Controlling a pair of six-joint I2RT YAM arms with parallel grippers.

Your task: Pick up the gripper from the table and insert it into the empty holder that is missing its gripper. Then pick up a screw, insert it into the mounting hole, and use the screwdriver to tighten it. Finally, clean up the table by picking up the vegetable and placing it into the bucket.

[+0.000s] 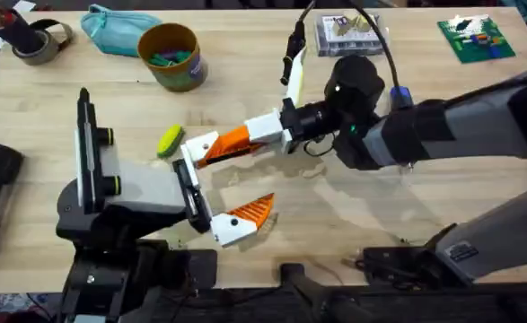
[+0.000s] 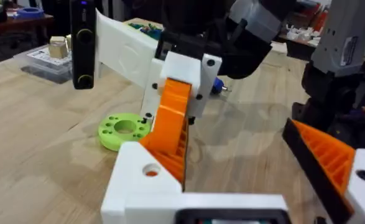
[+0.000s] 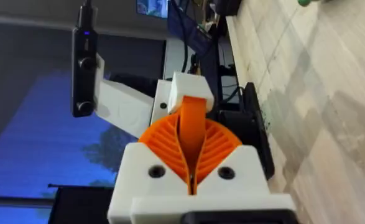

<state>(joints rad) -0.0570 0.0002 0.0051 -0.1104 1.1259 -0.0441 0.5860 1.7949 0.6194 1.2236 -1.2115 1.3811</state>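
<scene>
Seating step under way: right pincer [image 1: 247, 135] is clamped on the orange wedge [image 1: 216, 152], ribbed pads closed flat against both its sides in the right wrist view, and the wedge's end meets the white holder [image 1: 200, 145] on the left pincer [image 1: 214, 187]. The left pincer stands spread wide, its other finger carrying the twin wedge [image 1: 252, 211] near the front edge of the table [image 1: 353, 206]. I cannot tell whether the wedge is fully home. Risks, as I judge them: the wedge enters at a slant, so pushing on could jam it against the holder's angular lip or twist it out of the pads; letting go early would leave it loose, with no screw in yet; the hole on the holder's face could end up misaligned. The vegetable [image 1: 169, 141] lies just left of the holder, close enough to be knocked by a sideways correction. The bucket [image 1: 188, 75] sits well apart, far left. Materials: wedge is hard printed plastic, ribbed and tapering; holder is smooth white plastic with sharp corners; table is pale wood with fine grain.
</scene>
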